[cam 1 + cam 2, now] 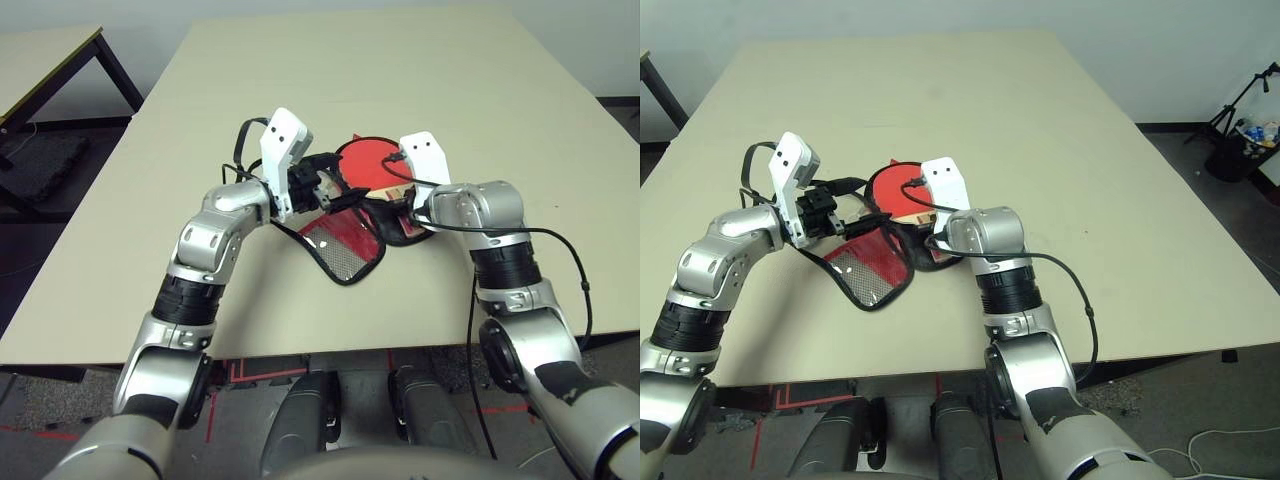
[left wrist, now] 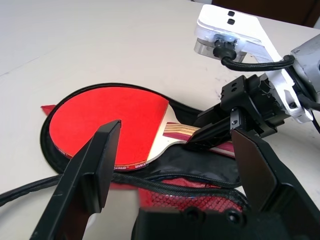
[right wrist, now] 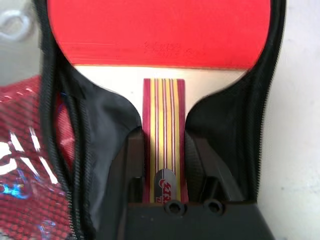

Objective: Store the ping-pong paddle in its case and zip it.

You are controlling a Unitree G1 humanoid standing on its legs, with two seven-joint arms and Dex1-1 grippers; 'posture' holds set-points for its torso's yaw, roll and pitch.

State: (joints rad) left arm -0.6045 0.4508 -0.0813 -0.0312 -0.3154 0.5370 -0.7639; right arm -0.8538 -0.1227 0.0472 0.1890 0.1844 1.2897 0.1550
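Beige table [image 1: 300, 120] holds the case [image 1: 345, 245]; paddle [image 2: 107, 120] inside, handle toward right gripper [image 3: 165, 170] straddling it loosely; left gripper [image 2: 175, 165] spread nearby.

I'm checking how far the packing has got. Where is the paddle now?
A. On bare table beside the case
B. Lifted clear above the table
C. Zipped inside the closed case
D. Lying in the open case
D: the paddle lies on the black lining of the case, flap folded open.

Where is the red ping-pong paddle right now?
The ping-pong paddle lies near the table's middle, inside the open case, between both arms. The right tool has a finger on each side of its handle.
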